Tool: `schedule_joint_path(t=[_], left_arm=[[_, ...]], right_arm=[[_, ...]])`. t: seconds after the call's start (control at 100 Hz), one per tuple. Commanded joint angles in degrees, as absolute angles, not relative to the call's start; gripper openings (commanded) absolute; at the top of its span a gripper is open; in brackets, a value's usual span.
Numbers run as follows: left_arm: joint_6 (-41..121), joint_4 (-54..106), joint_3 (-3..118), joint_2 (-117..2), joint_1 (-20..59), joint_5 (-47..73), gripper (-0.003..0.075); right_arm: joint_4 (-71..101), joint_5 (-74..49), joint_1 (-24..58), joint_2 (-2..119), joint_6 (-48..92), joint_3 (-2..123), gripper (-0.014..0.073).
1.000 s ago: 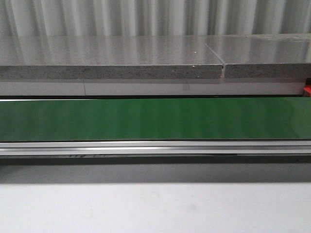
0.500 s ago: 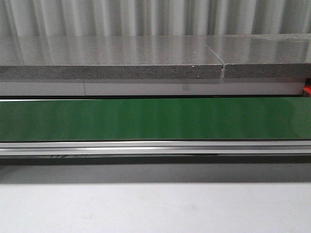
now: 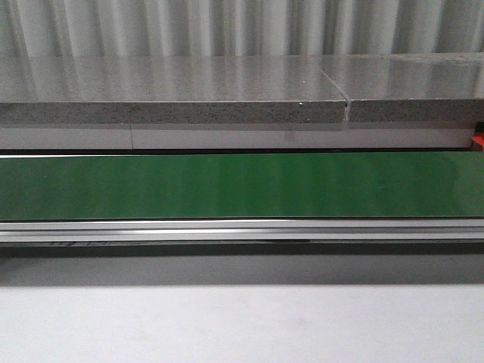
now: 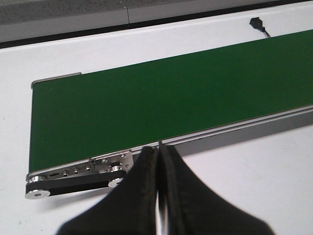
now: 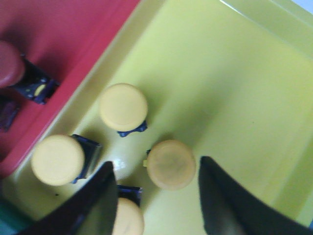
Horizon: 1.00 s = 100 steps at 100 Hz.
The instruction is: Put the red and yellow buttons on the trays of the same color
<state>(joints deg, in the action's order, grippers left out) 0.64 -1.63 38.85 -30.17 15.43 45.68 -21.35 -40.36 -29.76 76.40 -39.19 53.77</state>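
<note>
In the right wrist view my right gripper [image 5: 156,169] hangs open over the yellow tray [image 5: 230,83]. A yellow button [image 5: 171,164] stands on the tray floor between the spread fingers, touching neither. Three more yellow buttons sit close by: one [image 5: 123,107], one [image 5: 57,159] and one [image 5: 128,218] partly under a fingertip. The red tray [image 5: 73,34] adjoins it and holds a red button [image 5: 10,70]. My left gripper [image 4: 159,149] is shut and empty, over the white table beside the near rail of the green belt [image 4: 161,105]. Neither gripper shows in the front view.
The green conveyor belt [image 3: 242,185] crosses the front view with a metal rail [image 3: 242,229] along its near side and a grey stone counter [image 3: 174,91] behind. The belt's end roller bracket [image 4: 78,174] is near my left fingers. A small black connector [image 4: 257,23] lies on the white table.
</note>
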Motion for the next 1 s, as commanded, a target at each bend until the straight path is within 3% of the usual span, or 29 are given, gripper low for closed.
schedule_joint_path(t=[0.0,0.1,0.99], left_arm=[[0.0,-1.1,40.4,-30.4,15.8,41.5,-0.0021],[0.0,-1.1,40.4,-30.4,15.8,41.5,-0.0021],[0.0,-1.1,40.4,-30.4,15.8,41.5,-0.0021]], right_arm=[[-22.8,-38.7,-27.7,72.3,-39.1,55.1,0.0129],[-22.8,-38.9,-24.4,69.7,-39.1,55.1,-0.0076],[-20.2,-40.4,15.0,60.2,-33.6,55.0,-0.0064]])
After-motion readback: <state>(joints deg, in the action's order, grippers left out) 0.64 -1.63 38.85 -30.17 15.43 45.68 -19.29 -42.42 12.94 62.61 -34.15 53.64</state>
